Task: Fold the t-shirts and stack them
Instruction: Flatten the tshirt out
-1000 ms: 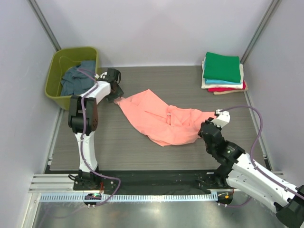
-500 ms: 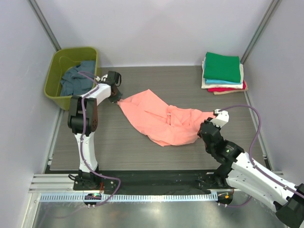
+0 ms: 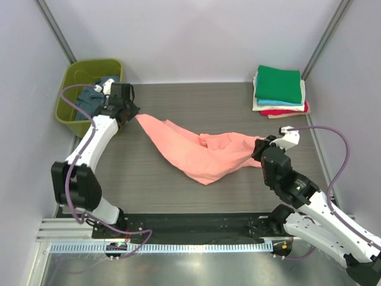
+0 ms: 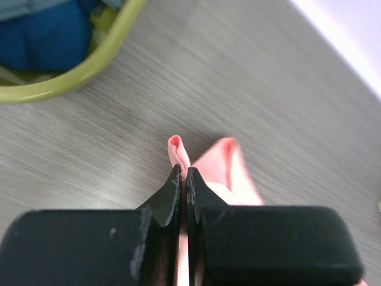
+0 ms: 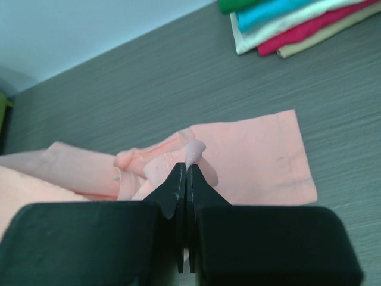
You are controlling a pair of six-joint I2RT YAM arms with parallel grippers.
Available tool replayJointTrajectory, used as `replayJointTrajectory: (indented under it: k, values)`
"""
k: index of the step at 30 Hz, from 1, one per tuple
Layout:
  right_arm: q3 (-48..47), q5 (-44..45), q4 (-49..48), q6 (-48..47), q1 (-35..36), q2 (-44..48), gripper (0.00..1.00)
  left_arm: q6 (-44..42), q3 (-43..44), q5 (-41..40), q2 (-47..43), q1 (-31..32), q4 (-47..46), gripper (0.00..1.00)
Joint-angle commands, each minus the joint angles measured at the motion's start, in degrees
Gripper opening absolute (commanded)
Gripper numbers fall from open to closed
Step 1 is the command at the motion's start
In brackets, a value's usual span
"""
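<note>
The left gripper (image 4: 183,173) has its jaws pressed together on a thin fold of the salmon-pink t-shirt (image 3: 196,152); a small loop of pink cloth pokes out just past the fingertips in the left wrist view. A second ago these jaws stood apart beside that corner. Since then they have closed on it and the arm has swung back and left, so the corner now hangs just beside the olive-green tub (image 3: 68,83).

The right gripper (image 5: 183,170) is likewise clamped on a bunched ridge of the same shirt at its other end, with a flat sleeve or hem panel lying on the table (image 3: 178,190) just beyond it. It has risen a little.

The shirt, earlier a crumpled heap in the middle of the table, is now drawn into a long band between the two grippers. That likely means it is being spread flat before folding; no fold is made yet.

A slate-blue t-shirt (image 3: 86,101) waits in the tub, and the stack of folded t-shirts (image 3: 278,89) sits at the far right corner, well apart.
</note>
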State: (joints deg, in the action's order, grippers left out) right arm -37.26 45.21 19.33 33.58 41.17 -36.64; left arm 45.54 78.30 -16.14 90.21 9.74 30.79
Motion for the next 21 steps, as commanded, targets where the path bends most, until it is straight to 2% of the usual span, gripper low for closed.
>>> replayJointTrajectory:
  k: [1, 11, 21]
  values:
    - [-4.9, 3.5, -1.4, -2.6, 0.1, 1.7, 0.01, 0.4, -2.0, -2.8, -6.9, -0.4, 1.8, 0.00]
    - [-11.4, 4.7, -1.1, -6.8, 0.1, 3.8, 0.01, -2.1, -1.4, -4.2, -21.5, -0.3, 8.1, 0.00]
    - [-21.6, 3.5, -1.1, -13.5, 0.1, 8.1, 0.01, -7.6, 4.1, -6.6, -35.7, -0.3, 13.5, 0.00]
